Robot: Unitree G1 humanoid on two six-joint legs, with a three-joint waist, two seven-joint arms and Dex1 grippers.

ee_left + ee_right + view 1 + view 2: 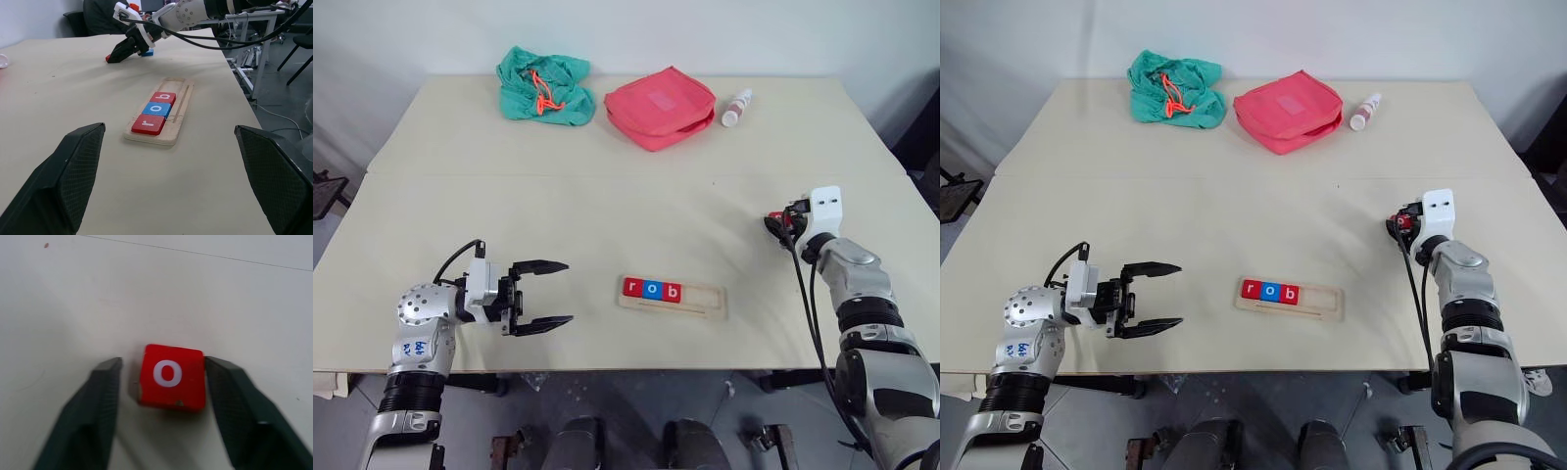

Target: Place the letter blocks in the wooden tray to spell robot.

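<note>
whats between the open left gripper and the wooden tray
Nothing: bare table separates the left gripper from the wooden tray, as the left eye view shows.

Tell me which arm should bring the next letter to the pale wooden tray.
Right. The right gripper already straddles the red square "o" block, its fingers close on either side. The left gripper hangs open and empty beside the long pale wooden tray, which holds "r", "o", "b".

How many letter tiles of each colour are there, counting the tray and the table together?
Red tiles: 3 (r and b in the wooden tray, o outside it)
Blue tiles: 2 (o in the tray, one outside it, letter unreadable)
Total: 5
</note>
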